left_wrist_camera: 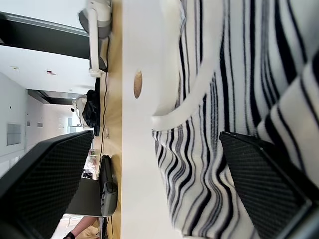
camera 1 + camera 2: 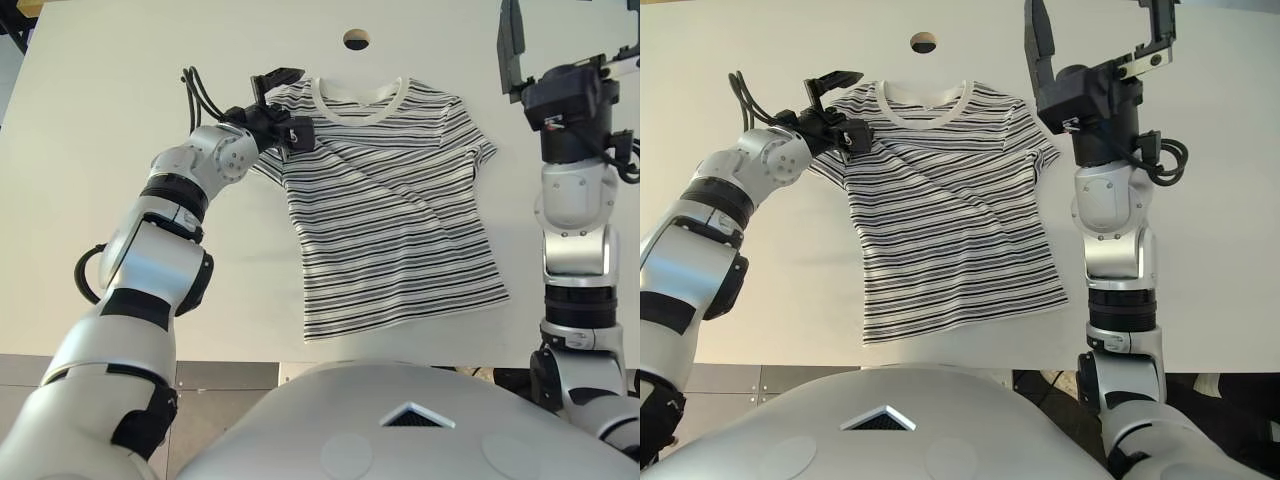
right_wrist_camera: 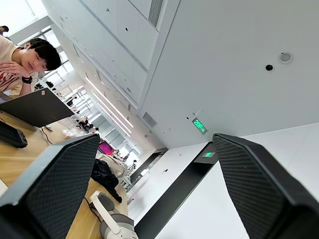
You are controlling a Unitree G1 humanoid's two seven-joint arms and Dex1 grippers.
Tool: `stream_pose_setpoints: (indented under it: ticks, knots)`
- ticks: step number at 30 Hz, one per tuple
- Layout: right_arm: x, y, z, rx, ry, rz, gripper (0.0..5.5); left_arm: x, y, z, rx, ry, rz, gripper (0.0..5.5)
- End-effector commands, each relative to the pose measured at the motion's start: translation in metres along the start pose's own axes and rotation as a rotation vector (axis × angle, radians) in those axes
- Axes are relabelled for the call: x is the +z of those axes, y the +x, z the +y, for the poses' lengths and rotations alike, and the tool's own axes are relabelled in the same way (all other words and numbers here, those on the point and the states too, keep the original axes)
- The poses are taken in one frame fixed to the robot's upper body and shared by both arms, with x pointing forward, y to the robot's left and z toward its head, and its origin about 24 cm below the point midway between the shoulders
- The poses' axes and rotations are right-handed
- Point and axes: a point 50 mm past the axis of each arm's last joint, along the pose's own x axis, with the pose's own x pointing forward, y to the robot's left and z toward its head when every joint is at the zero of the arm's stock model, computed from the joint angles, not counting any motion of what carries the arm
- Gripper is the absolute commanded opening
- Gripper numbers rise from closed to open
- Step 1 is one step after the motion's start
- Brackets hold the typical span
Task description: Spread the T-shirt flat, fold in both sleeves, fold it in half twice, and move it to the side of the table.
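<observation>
Risk we saw: left tool [image 2: 285, 105], fingers apart, sat at the shoulder of the shirt [image 2: 385, 200] lying flat on the surface [image 2: 120, 80]. Grabbing too deep could've bunched it. Up high, right tool [image 2: 1095, 30] hung released.

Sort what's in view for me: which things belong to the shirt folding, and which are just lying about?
Part of the job:
- striped T-shirt, lying face up on the table
- left gripper, fingers open at the shoulder on the robot's left
- right gripper, fingers open, raised beside the shirt

Just lying about:
- round hole in the tabletop beyond the collar
- laptop on a desk behind
</observation>
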Motion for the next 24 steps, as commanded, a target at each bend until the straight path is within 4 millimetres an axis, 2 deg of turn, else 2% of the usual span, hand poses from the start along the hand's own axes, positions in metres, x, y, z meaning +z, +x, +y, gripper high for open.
stream_pose_setpoints:
  ticks: [1, 3, 6, 10, 12, 14, 16, 20, 24]
  knots:
    - [0.004, -0.001, 0.002, 0.000, 0.001, -0.002, 4.20, 0.014, -0.006, 0.045, 0.372, -0.089, -0.156, 4.70]
    - [0.005, -0.003, -0.001, -0.007, -0.002, -0.002, 4.20, 0.017, -0.027, 0.054, 0.486, -0.115, -0.253, 4.70]
    - [0.002, -0.005, -0.005, -0.004, -0.017, 0.009, 4.20, 0.043, -0.071, 0.032, 0.393, -0.114, -0.431, 4.70]
    - [0.002, 0.001, -0.008, -0.005, -0.037, 0.001, 4.20, 0.093, -0.133, -0.055, -0.109, -0.096, -0.581, 4.70]
    - [0.002, 0.008, -0.011, -0.010, -0.051, -0.009, 4.20, 0.107, -0.155, -0.084, -0.283, -0.124, -0.610, 4.70]
    - [0.003, 0.012, -0.013, -0.012, -0.061, -0.013, 4.20, 0.116, -0.164, -0.095, -0.358, -0.145, -0.616, 4.70]
    - [0.003, 0.014, -0.013, 0.000, -0.066, -0.018, 4.20, 0.117, -0.166, -0.101, -0.411, -0.135, -0.586, 4.70]
    - [0.003, 0.013, -0.011, 0.050, -0.092, -0.028, 4.20, 0.110, -0.178, -0.117, -0.530, -0.104, -0.497, 4.70]
    - [0.001, 0.009, -0.012, 0.104, -0.130, -0.030, 4.20, 0.102, -0.204, -0.124, -0.639, -0.053, -0.416, 4.70]
